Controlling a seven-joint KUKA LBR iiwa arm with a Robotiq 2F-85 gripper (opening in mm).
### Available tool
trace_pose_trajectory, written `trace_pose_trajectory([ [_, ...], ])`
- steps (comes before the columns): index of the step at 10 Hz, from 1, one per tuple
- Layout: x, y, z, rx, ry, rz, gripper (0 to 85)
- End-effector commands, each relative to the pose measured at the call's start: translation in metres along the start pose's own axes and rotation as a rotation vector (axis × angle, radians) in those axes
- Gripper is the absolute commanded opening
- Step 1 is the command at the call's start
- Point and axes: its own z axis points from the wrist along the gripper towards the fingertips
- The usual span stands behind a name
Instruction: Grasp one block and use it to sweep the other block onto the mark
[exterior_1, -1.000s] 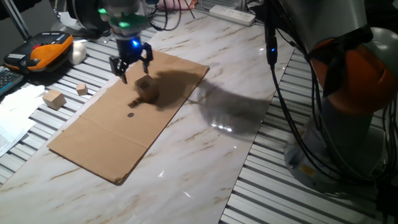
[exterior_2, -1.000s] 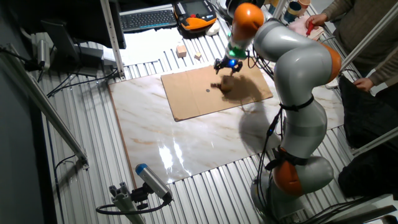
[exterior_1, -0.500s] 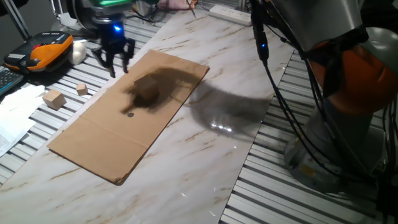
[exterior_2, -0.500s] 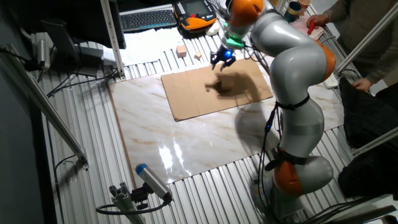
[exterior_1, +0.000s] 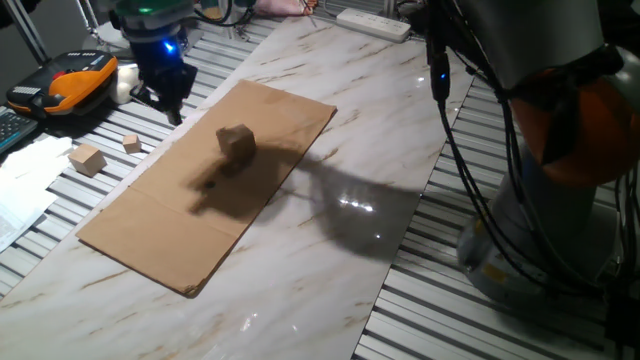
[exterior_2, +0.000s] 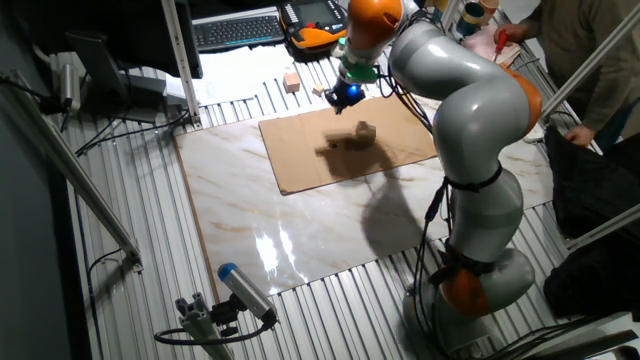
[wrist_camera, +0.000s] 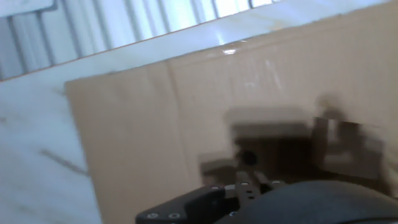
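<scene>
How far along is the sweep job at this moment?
Nothing looks done: the larger tan cube lies ungrasped on the slats. Now: the empty gripper hovers by the cardboard edge. Left: grasp the cube, then sweep the other block onto the mark.

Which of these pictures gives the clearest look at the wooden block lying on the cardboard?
The fixed view from the cardboard's side shows the block best: close, sharp, standing free on the cardboard sheet, with the tool away from it. The other fixed view shows the block only as a small lump. The hand view is blurred; no block is clear there.
</scene>
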Motion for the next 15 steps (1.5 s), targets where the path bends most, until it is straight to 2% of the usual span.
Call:
trace_pose_trajectory([
  [1,0.004,0.021,0.002,0.005,0.008,-0.132,0.0],
  [2,0.002,0.026,0.002,0.027,0.006,-0.204,0.0],
  [4,-0.005,0.048,0.002,0.027,0.019,-0.238,0.0],
  [5,-0.009,0.056,0.002,0.062,0.012,-0.256,0.0],
  [7,-0.019,0.059,0.007,0.019,0.039,-0.256,0.0],
  [9,-0.022,0.062,0.01,0.005,0.038,-0.258,0.0],
  [10,-0.021,0.064,0.01,0.01,0.047,-0.256,0.0],
  [11,-0.02,0.063,0.01,0.012,0.075,-0.251,0.0],
  [14,-0.016,0.06,0.006,0.038,0.099,-0.223,0.0],
  [15,-0.015,0.06,0.007,0.024,0.117,-0.209,0.0],
])
